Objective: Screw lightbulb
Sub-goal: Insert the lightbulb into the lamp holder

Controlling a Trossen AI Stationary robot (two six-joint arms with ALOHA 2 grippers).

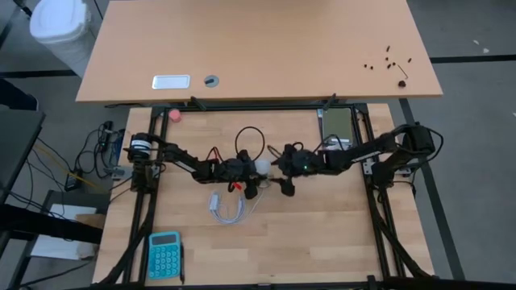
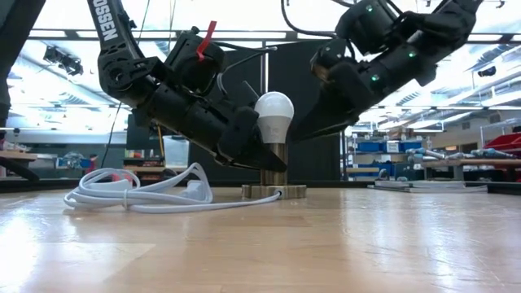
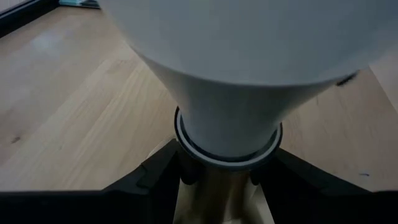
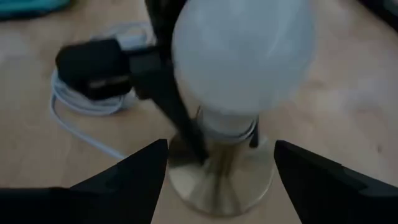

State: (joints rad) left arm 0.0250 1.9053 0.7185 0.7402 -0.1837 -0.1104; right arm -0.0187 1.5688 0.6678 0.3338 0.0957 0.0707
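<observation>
Standing upright in its brass socket at table centre, the lightbulb looks seated or nearly so. Left gripper, reaching in from nine o'clock, clamps the socket stem just under the bulb's collar. Right gripper, from three o'clock, stands wide apart, empty. Next probably comes closing on the globe and twisting. Thread depth is hidden.

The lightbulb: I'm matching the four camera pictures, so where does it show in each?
High view: lightbulb at centre, between both arms.
Low view: centre, upright on the brass socket.
Left wrist view: fills the top.
Right wrist view: upper centre.
Shared landmark: the white cord.
</observation>
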